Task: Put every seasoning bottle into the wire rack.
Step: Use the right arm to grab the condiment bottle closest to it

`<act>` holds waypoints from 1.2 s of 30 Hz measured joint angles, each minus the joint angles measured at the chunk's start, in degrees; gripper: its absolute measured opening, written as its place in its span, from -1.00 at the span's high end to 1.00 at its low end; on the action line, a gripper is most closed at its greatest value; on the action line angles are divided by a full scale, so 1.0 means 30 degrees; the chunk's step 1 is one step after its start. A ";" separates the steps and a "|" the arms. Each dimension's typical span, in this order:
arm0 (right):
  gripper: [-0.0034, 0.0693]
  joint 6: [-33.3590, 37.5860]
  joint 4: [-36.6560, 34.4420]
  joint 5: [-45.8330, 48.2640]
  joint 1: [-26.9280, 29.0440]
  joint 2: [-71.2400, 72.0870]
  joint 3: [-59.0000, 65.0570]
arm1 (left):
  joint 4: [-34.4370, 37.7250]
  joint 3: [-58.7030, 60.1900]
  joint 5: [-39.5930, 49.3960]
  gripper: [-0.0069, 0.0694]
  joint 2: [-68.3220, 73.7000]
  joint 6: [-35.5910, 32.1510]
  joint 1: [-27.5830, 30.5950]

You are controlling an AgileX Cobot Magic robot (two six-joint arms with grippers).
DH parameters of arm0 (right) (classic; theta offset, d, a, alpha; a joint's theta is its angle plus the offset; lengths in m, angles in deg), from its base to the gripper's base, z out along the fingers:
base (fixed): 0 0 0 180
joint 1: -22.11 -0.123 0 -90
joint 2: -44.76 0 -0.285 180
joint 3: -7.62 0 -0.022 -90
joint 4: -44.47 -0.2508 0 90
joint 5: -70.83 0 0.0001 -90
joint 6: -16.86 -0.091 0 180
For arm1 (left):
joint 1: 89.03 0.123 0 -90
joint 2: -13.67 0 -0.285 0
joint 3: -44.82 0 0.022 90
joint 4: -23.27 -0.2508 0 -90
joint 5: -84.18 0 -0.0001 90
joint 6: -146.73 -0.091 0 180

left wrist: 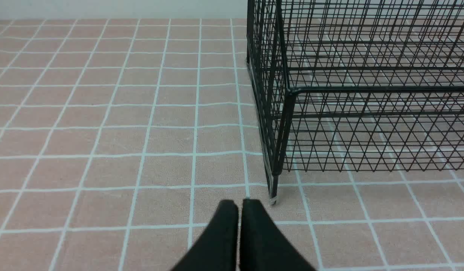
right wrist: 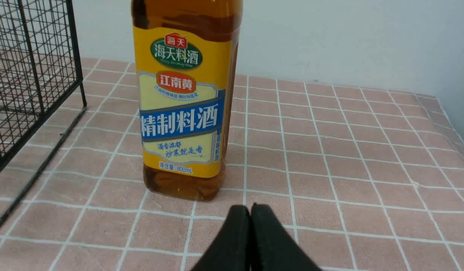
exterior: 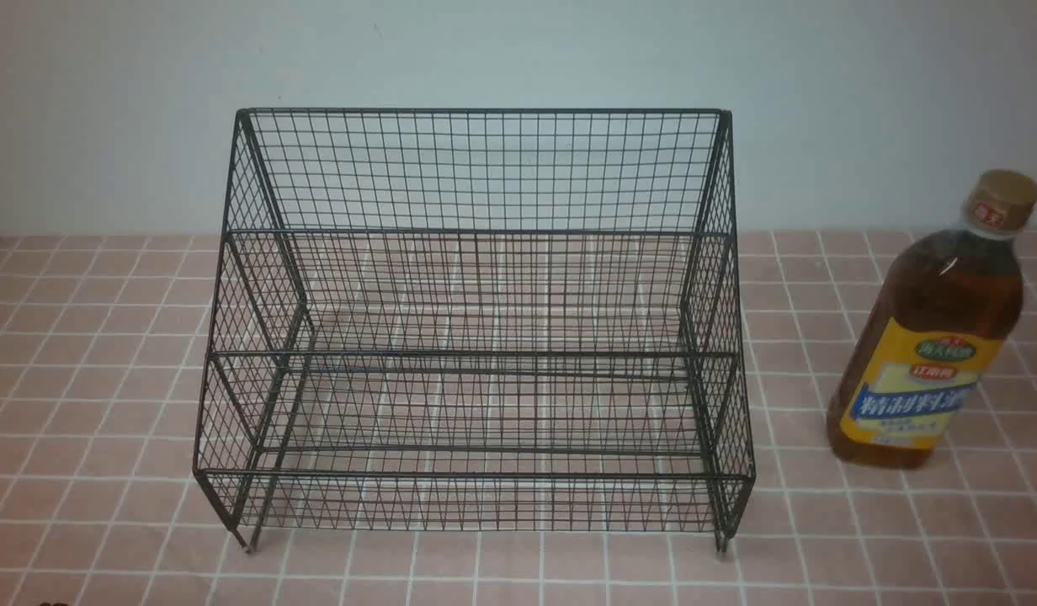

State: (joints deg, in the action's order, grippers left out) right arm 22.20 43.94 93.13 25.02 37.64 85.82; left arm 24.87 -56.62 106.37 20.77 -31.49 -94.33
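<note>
The seasoning bottle (exterior: 931, 337) stands upright on the pink tiled cloth, to the right of the wire rack (exterior: 476, 231). It holds amber liquid and has a tan cap and a yellow label with a blue band. The black three-tier rack is in the middle and holds nothing. In the right wrist view the bottle (right wrist: 183, 113) stands just ahead of my right gripper (right wrist: 250, 207), which is shut and empty. My left gripper (left wrist: 240, 203) is shut and empty, near the rack's front left leg (left wrist: 274, 190). Neither gripper shows in the front view.
The pink tiled tablecloth (exterior: 89, 404) covers the table up to a pale wall (exterior: 518, 50) behind the rack. The cloth's right edge (right wrist: 448, 116) shows in the right wrist view.
</note>
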 joint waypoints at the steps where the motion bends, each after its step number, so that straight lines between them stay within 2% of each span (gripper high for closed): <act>1: 0.95 0.0000 0.0000 0.0000 0.0000 0.0000 0.0000 | 0.0000 0.0000 0.0000 0.84 0.0000 0.0000 0.0000; 30: 0.95 0.0000 -0.0020 0.0000 0.0000 0.0000 0.0000 | 0.0000 0.0000 0.0000 0.84 0.0000 0.0000 0.0000; 32: 0.95 -0.0093 -0.0452 -0.0133 0.0000 0.0000 0.0015 | 0.0000 0.0000 0.0000 0.84 0.0000 0.0000 0.0000; 36: 0.95 -0.1263 -0.4883 -0.1952 0.0000 0.0000 0.0184 | 0.0000 0.0000 0.0000 0.84 0.0000 0.0000 0.0000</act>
State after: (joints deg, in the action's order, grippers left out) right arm 18.41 29.29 87.28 25.02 37.64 86.37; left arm 24.87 -56.62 106.37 20.77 -31.49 -94.33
